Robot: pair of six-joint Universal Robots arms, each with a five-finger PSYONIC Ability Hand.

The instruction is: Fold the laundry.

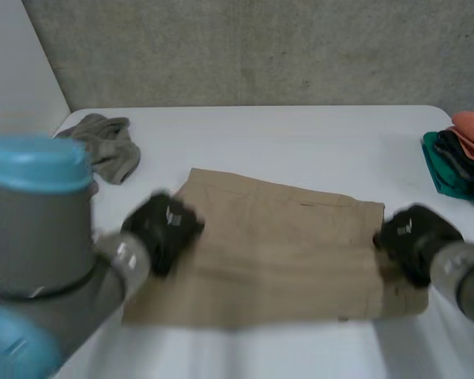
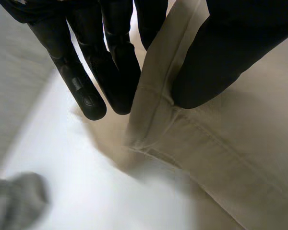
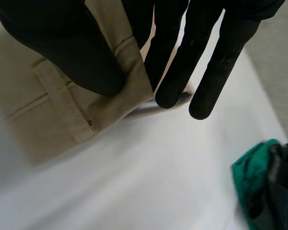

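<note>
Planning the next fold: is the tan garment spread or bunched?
Spread: the tan garment is held up off the table, left hand and right hand pinching opposite edges.

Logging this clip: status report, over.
Left robot hand pinches tan shorts at left edge; right robot hand at right edge. Shorts are held up off the table. Grey cloth, folded pile clear of them.

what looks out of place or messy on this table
Nothing damaged or spilled. The grey cloth lies crumpled at the far left, unlike the folded stack at the right edge. The tan garment is held up off the table, left robot hand and right robot hand pinching opposite edges.
</note>
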